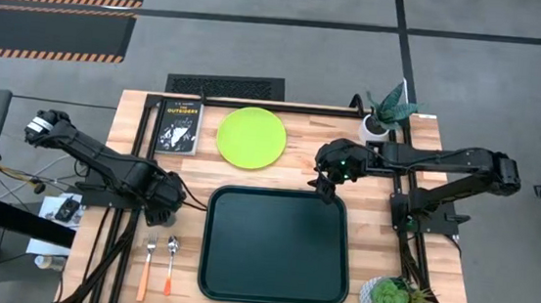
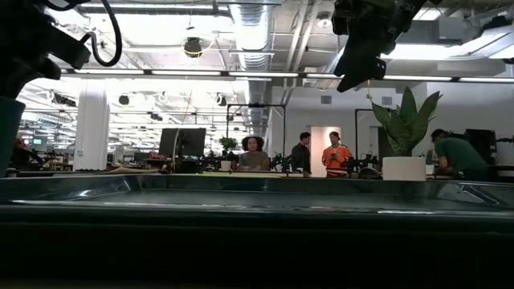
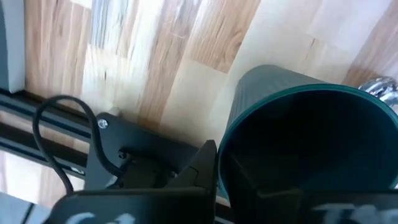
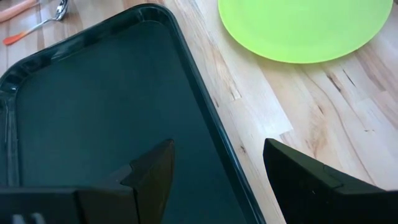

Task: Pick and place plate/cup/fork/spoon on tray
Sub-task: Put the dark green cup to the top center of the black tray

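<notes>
While the tray [image 1: 277,247] lies bare at the middle of the table [image 1: 298,178], the step in hand appears to be the pick of the cup [image 3: 311,149]. At far left in the high view, the left gripper [image 1: 170,199] sits just off the tray's left rim, above the heads of the fork [image 1: 149,261] and spoon [image 1: 171,261], which lie side by side with handles toward the near edge. The left wrist view shows the dark teal cup close against that gripper, its open mouth toward the camera and one finger [image 3: 202,163] beside its ribbed wall; whether the fingers are clamped on it cannot be told. A black book [image 1: 179,125] lies at the far left of the table. Next to it, beyond the tray's far rim, rests the lime-green plate [image 1: 251,137], untouched. Farther right, the right gripper [image 1: 326,184] hovers over the tray's far right corner, its fingers [image 4: 305,180] spread apart and holding nothing; the right wrist view shows the tray rim passing between them and the plate just beyond. A white pot with a spiky plant [image 1: 385,115] stands at the far right corner, a succulent in a pot [image 1: 391,301] at the near right. By judgement, no item is yet placed. The next move calls for a secure grasp on the cup, then a lift over the raised rim to the tray floor.
</notes>
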